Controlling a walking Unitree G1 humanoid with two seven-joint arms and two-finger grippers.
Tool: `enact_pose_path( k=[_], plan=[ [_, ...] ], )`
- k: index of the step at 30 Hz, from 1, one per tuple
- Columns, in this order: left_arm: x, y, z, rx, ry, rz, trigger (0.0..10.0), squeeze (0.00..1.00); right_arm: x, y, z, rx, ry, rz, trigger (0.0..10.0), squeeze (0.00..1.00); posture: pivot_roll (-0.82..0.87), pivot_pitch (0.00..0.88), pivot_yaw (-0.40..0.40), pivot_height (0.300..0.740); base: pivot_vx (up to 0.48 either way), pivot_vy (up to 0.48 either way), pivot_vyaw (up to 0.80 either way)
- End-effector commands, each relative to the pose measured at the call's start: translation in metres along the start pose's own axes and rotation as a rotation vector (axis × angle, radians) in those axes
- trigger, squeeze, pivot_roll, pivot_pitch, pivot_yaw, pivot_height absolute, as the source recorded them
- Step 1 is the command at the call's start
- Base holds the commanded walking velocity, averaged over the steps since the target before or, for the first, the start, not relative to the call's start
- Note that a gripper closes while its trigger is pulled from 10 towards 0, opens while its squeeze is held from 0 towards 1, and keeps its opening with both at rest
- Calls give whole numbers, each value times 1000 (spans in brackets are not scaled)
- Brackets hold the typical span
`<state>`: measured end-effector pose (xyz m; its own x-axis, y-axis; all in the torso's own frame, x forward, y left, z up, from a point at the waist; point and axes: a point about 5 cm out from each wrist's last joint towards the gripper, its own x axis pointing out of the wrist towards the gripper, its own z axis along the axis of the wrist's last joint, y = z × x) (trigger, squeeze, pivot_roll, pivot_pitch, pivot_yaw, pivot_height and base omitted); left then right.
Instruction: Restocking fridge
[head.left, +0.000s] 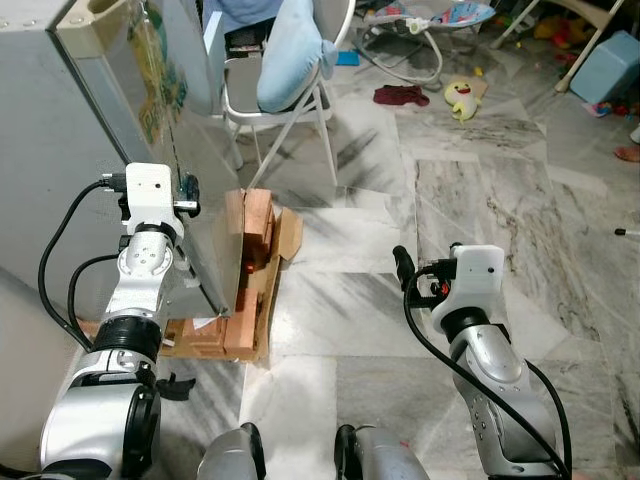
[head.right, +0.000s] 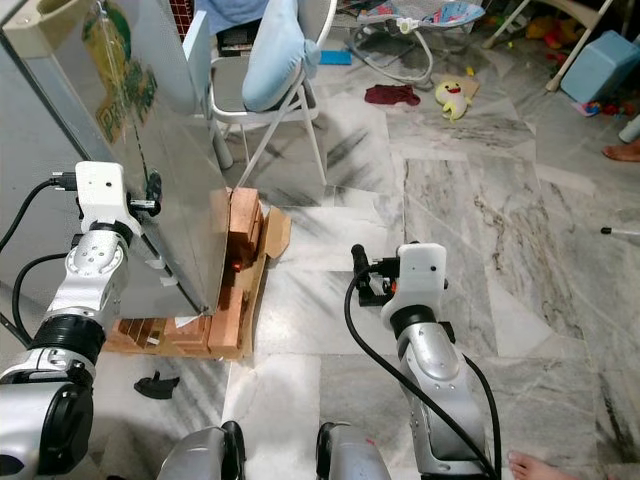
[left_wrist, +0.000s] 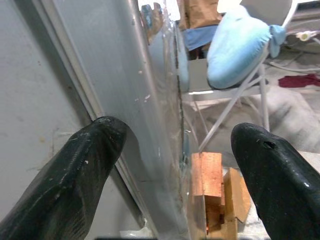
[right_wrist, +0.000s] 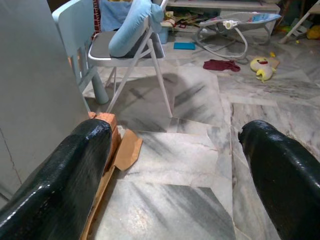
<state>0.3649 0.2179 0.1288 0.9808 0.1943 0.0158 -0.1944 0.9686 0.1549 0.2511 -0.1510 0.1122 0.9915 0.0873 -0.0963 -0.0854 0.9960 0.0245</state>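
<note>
The fridge stands at my left with its silver door shut; the door carries a yellowish-green sticker. My left gripper is raised to the door's free edge and is open. One black finger lies on the fridge side of the edge, the other on the room side, with the edge between them. My right gripper is open and holds nothing, low over the marble floor to the right of the fridge.
The fridge rests on wooden blocks and cardboard. Behind stands a white folding chair with a blue cushion. Farther off lie a baby bouncer, a red cloth, a yellow plush toy and a blue box. A person's foot shows near right.
</note>
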Motion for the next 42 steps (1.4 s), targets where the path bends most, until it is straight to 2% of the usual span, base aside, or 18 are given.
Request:
enact_pose_path(
  k=[1,9,10,11,16,17,23,27,29,30,32,33,36,39,42],
  plan=[
    [5,22,8,6,-17,98,10000,0,-1,-4,7,0,-22,-14,10000,0,-126,125,-18,740,0,0,0],
    [5,23,7,-10,-13,114,10000,0,0,-4,6,1,-18,-12,10000,0,-122,121,-20,740,0,0,0],
    [5,21,7,-25,-16,100,10000,0,0,-4,6,1,-18,-11,10000,0,-119,120,-22,740,0,0,0],
    [6,12,9,-63,-26,24,10000,0,0,-4,6,1,-16,-10,10000,0,-118,120,-24,740,0,0,0],
    [6,-10,13,-82,-43,-130,10000,0,2,-6,6,1,-14,-12,10000,0,-116,118,-27,740,0,0,0],
    [6,-10,13,-82,-43,-130,10000,0,2,-6,6,1,-14,-12,10000,0,-116,118,-27,740,0,0,0],
    [3,-53,22,-56,-68,-371,10000,0,3,-8,6,3,-11,-22,10000,0,-120,111,-27,740,0,0,0],
    [1,-75,29,-42,-82,-487,10000,0,3,-10,6,7,-8,-31,10000,0,-116,112,-34,740,0,0,0],
    [-7,-111,44,-22,-135,-667,10000,0,3,-10,4,11,-3,-31,10000,0,-111,111,-37,740,0,0,0],
    [-7,-111,44,-22,-135,-667,10000,0,3,-10,4,11,-3,-31,10000,0,-111,111,-37,740,0,0,0],
    [-11,-125,51,-21,-157,-727,10000,0,3,-9,4,13,-2,-31,10000,0,-112,109,-36,740,0,0,0],
    [-11,-125,51,-21,-157,-727,10000,0,3,-9,4,13,-2,-31,10000,0,-112,109,-36,740,0,0,0],
    [-17,-142,57,-45,-173,-807,10000,0,4,-8,6,20,-10,-33,10000,0,-119,106,-29,740,0,0,0],
    [-18,-140,53,-51,-164,-815,10000,0,3,-8,6,24,-13,-38,10000,0,-121,106,-25,740,0,0,0],
    [-11,-118,41,-50,-127,-744,10000,0,1,-9,5,56,-22,-45,10000,0,-116,109,-22,740,0,0,0]
  ],
)
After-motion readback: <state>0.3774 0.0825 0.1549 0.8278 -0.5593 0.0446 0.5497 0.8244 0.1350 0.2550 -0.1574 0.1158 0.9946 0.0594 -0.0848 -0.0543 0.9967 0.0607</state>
